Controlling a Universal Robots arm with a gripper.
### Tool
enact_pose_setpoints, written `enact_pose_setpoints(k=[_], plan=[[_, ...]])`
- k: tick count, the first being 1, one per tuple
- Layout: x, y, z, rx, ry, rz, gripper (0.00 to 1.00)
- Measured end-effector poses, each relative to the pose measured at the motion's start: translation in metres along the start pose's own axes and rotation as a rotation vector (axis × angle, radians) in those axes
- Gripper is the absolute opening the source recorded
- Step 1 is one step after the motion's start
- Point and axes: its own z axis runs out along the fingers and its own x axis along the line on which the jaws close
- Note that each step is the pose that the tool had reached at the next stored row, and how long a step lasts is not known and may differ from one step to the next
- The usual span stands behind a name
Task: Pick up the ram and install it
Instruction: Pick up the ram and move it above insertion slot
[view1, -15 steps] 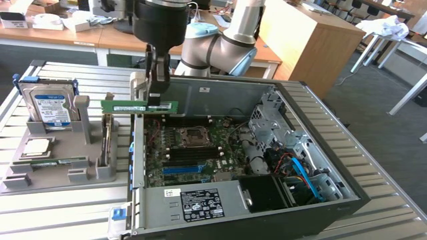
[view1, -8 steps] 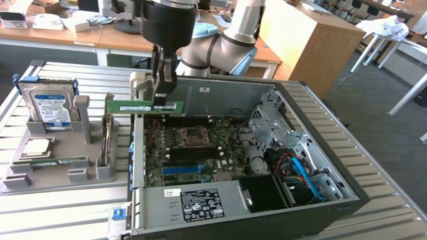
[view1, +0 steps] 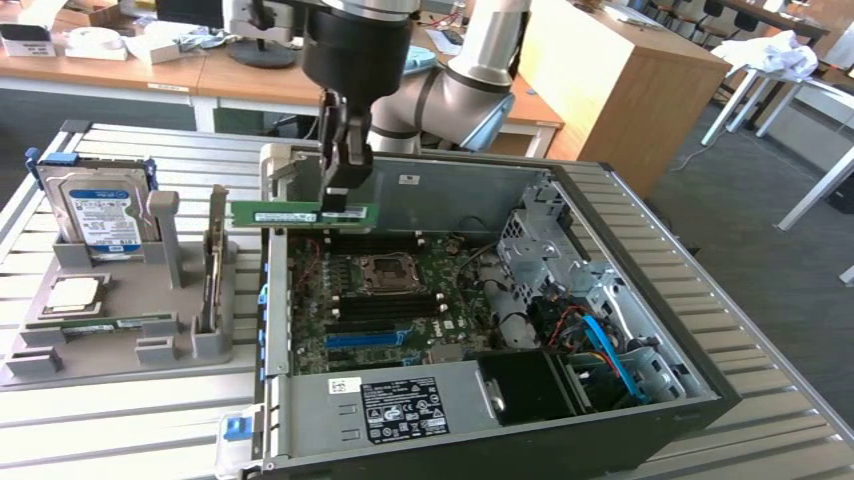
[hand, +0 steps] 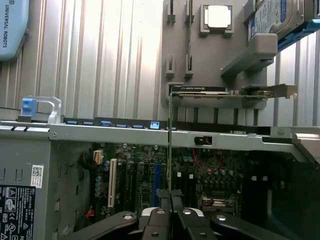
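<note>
slatted table (view1: 747, 330): its metal ribs run under everything you see, from the exterior view's left across to its right.
grey holder (view1: 100, 345): sits on the table at the exterior view's left, just beside the computer case.
hard drive (view1: 96, 212): stands upright at the holder's far end, blue label toward you.
processor chip (view1: 74, 292): lies flat on the holder, just in front of the hard drive.
expansion card (view1: 214, 262): stands on edge along the holder's right side, between the chip and the case wall.
ram (view1: 274, 212): hangs level in the air over the case's left wall, near the far corner, with its white label strip facing you. It is clear of the holder and seated in no slot. From the wrist you see the ram (hand: 170, 145) edge-on, a thin line crossing the case rim (hand: 150, 134).
pincer (view1: 343, 200): clamped on the ram close to its right end. The fingers (hand: 157, 222) are drawn in, with only the stick's thickness between them.
computer case (view1: 694, 330): lies open on its side, its inside toward you.
in your way: the rim with its blue clips lies between the ram and the motherboard (view1: 400, 310). Red wires run close by the processor socket (view1: 387, 270).
further right: the drive cage (view1: 534, 250) and a blue cable (view1: 607, 350) crowd the case's right half.
power supply (view1: 400, 405): fills the near edge, its label facing up.
</note>
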Motion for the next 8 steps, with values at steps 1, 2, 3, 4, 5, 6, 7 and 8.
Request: enact_pose_setpoints(k=[1, 2, 3, 4, 5, 6, 7, 8], plan=[[0.0001, -0.0015, -0.0001, -0.0008, -0.0001, 0.0, 0.12], [0.0001, -0.0029, -0.0001, -0.0014, -0.0001, 0.0, 0.12], [0.0002, -0.0043, -0.0001, -0.002, -0.0001, 0.0, 0.12], [0.0002, -0.0055, -0.0002, -0.0026, -0.0002, 0.0, 0.12], [0.0002, -0.0068, -0.0003, -0.0031, -0.0001, 0.0, 0.12], [0.0003, -0.0079, -0.0003, -0.0036, -0.0002, 0.0, 0.12], [0.0003, -0.0092, -0.0004, -0.0042, -0.0002, 0.0, 0.12], [0.0004, -0.0107, -0.0004, -0.0049, -0.0002, 0.0, 0.12]])
